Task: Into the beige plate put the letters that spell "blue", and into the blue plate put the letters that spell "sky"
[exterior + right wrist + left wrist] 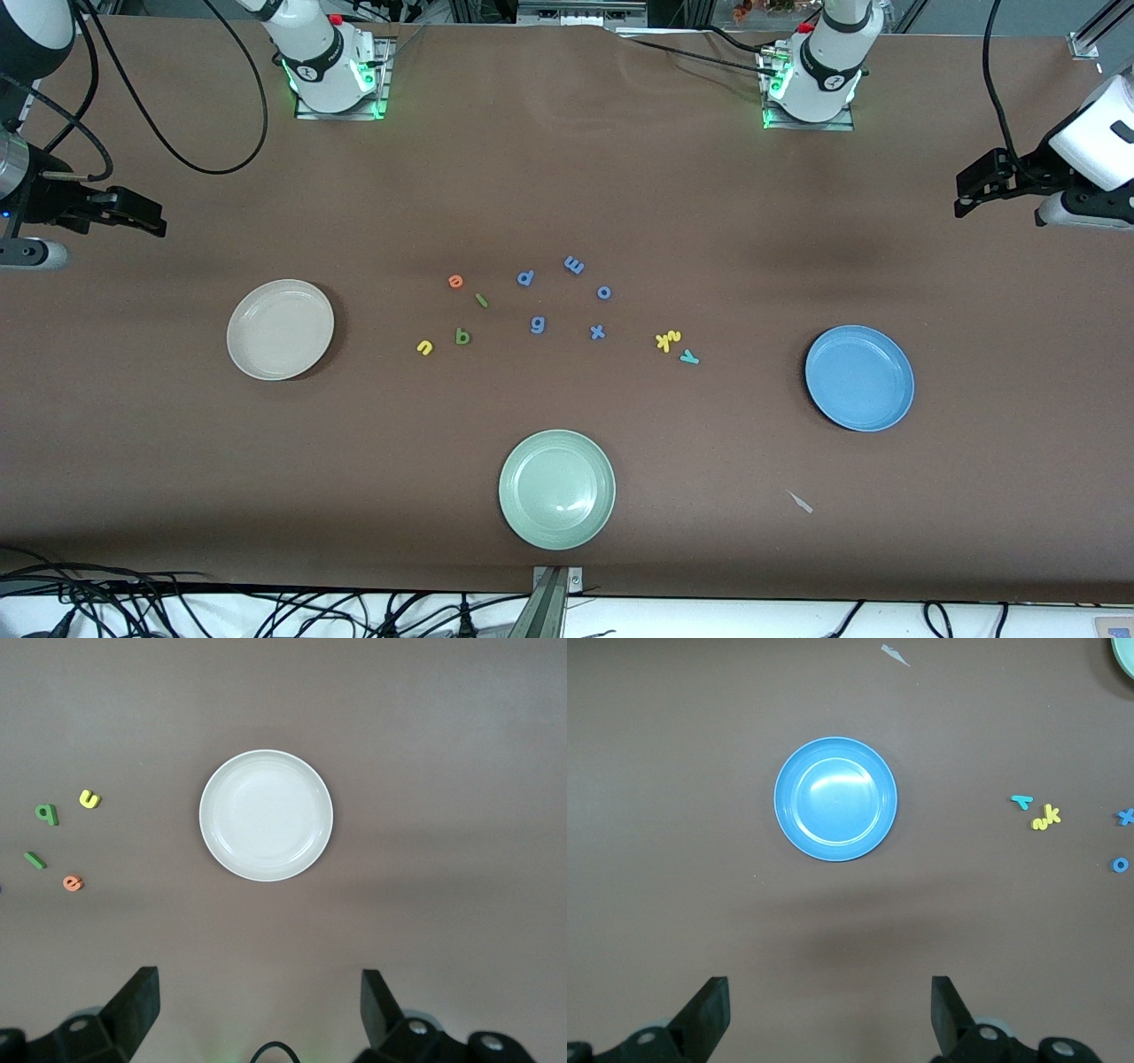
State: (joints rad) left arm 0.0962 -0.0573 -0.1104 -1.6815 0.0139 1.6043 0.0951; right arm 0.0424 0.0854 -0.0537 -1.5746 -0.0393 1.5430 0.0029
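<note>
The beige plate [280,329] [266,815] lies toward the right arm's end and holds nothing. Beside it, toward the middle, lie the orange e [455,281], green l [481,300], dark green b [462,336] and yellow u [424,347]. The blue plate [859,377] [835,798] sits bare toward the left arm's end. The yellow s [663,343] and k [673,336] touch each other, with the teal y [689,356] beside them. My left gripper [959,197] [830,1014] hangs open over the table's left-arm end. My right gripper [159,223] [260,1010] hangs open over the right-arm end.
Blue letters p [525,277], m [573,264], o [604,291], g [538,324] and x [597,332] lie in the middle. A pale green plate [556,489] sits nearest the front camera. A small scrap [801,502] lies between it and the blue plate.
</note>
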